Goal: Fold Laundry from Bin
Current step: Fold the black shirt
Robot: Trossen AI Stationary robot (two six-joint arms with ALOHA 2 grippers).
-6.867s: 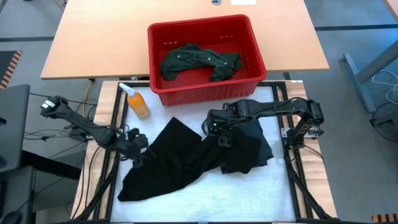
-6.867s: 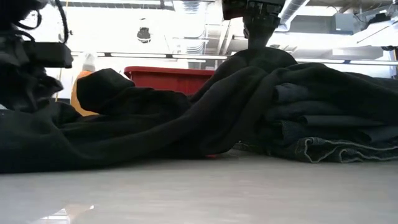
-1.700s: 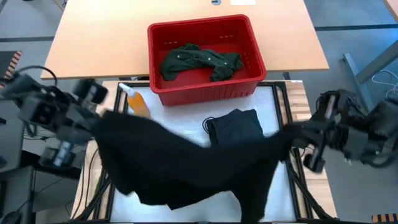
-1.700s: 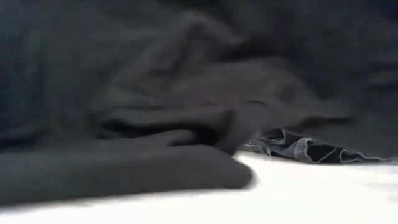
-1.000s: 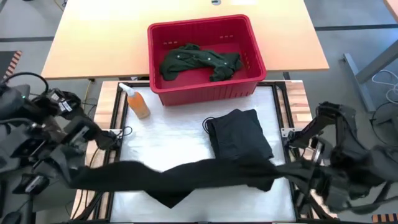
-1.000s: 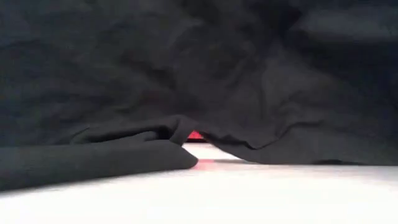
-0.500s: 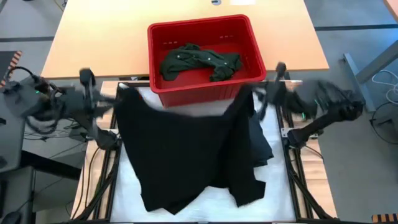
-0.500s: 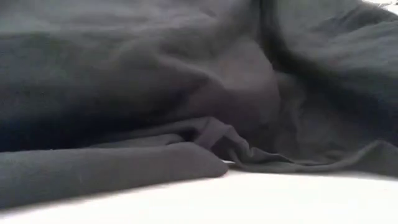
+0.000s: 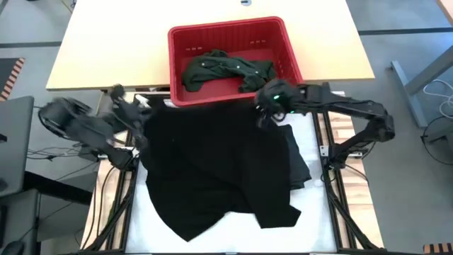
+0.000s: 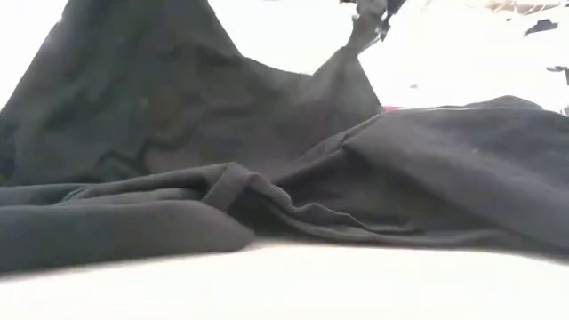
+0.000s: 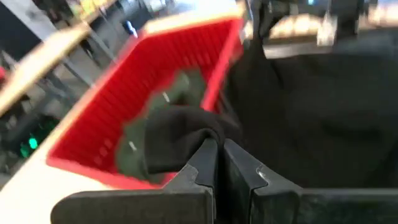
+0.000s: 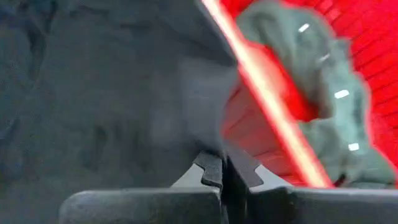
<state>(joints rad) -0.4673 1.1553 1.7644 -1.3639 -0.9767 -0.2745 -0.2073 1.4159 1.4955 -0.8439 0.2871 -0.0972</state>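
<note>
A black garment point(image 9: 212, 170) lies spread across the white table top, its near part resting flat. Its far edge is held up just in front of the red bin point(image 9: 226, 27). My left gripper point(image 9: 144, 119) is shut on the garment's far left corner. My right gripper point(image 9: 263, 113) is shut on the far right corner. A dark green shirt point(image 9: 226, 69) lies crumpled on the bin's floor. Dark folded jeans point(image 9: 301, 166) lie on the table, partly under the garment's right side. My left gripper pinches a bunched bit of the black garment's far left corner point(image 11: 186, 134) between its two fingers, slanting down from the table's left. The corner is raised and the cloth slopes down from it onto the table. My right gripper pinches the garment's far right corner point(image 12: 189, 130) between its two fingers, slanting down from the right. That corner point(image 10: 360, 40) stands lifted in a peak, and the cloth falls away from it onto the table and the jeans.
The bin stands on the wooden table point(image 9: 106, 49) just beyond the white work surface point(image 9: 311, 212). Black frame rails point(image 9: 333, 191) run along the left and right sides. Bare white surface shows near the front right corner.
Both grippers have swung from the table's near edge up and over toward the bin, staying shut. The black garment, earlier stretched as a narrow band near the front, has been carried along and is spread out over the table and the jeans.
</note>
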